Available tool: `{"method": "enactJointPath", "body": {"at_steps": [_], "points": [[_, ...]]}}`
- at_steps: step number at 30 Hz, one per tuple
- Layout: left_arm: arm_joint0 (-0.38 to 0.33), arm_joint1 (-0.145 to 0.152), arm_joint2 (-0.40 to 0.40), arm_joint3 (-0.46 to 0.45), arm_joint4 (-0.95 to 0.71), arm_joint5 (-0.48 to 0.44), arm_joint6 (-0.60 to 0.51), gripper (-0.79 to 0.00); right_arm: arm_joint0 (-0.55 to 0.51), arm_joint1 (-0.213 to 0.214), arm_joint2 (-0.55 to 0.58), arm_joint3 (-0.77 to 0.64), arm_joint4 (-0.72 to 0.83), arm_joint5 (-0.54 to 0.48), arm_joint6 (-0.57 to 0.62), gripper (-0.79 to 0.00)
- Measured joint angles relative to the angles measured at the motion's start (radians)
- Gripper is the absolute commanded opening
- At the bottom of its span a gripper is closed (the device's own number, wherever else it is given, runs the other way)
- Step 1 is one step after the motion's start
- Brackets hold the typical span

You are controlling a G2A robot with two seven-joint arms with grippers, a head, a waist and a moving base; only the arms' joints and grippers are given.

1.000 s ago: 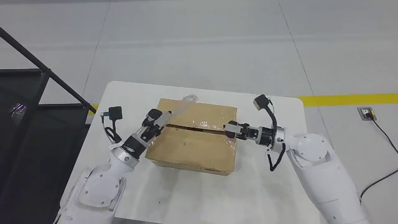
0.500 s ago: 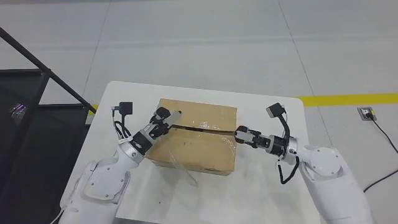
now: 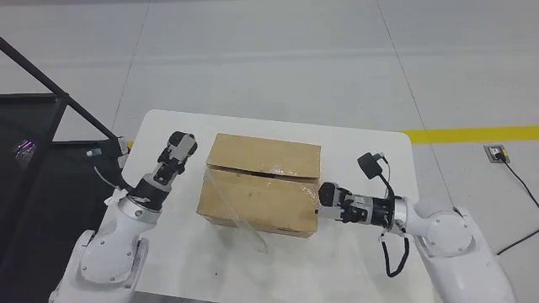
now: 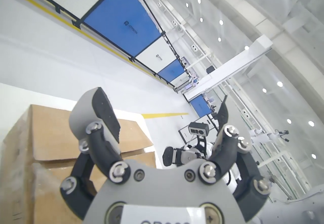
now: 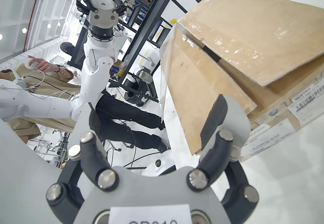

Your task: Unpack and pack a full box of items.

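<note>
Top view: cardboard box (image 3: 261,181) on the surface (image 3: 168,126), flaps down, contents hidden; left fingers (image 4: 105,111) and right fingers (image 5: 215,118) spread, empty.

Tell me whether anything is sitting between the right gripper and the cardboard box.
Nothing visible does. The right gripper, its fingers open, sits close beside the right end of the cardboard box, with no object in between.

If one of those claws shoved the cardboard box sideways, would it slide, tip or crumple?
Probably slide: the cardboard box is wide, low and flat on the table. Its top flaps look unsealed and slightly lifted, so they'd likely flex under a push. Weight unclear; contents are hidden.
</note>
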Motion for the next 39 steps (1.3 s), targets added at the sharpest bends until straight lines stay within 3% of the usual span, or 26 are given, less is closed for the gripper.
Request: {"method": "enactJointPath", "body": {"at_steps": [8,11,18,36,37,38,39], "points": [[0.079,0.004,-0.122,0.005,-0.050,-0.007,0.070,0.000,-0.078,0.009,-0.113,-0.219,-0.165,-0.070,0.077,0.000],[0.099,0.003,-0.138,0.006,-0.069,-0.013,0.084,0.000,-0.090,0.013,-0.144,-0.265,-0.232,0.008,0.129,0.000],[0.103,0.002,-0.137,0.022,-0.078,-0.014,0.077,0.000,-0.090,0.013,-0.144,-0.264,-0.229,0.002,0.127,0.000],[0.106,-0.001,-0.123,0.016,-0.075,-0.027,0.060,0.000,0.017,-0.027,-0.423,-0.162,-0.534,0.248,-0.042,0.000],[0.107,-0.001,-0.124,0.016,-0.074,-0.028,0.058,0.000,0.026,-0.030,-0.432,-0.150,-0.526,0.245,-0.051,-0.049],[0.107,-0.001,-0.124,0.016,-0.073,-0.028,0.057,0.000,0.033,-0.032,-0.439,-0.141,-0.518,0.240,-0.055,-0.271],[0.108,-0.001,-0.125,0.016,-0.072,-0.028,0.057,0.000,0.040,-0.035,-0.446,-0.133,-0.508,0.231,-0.060,-0.400]]}}
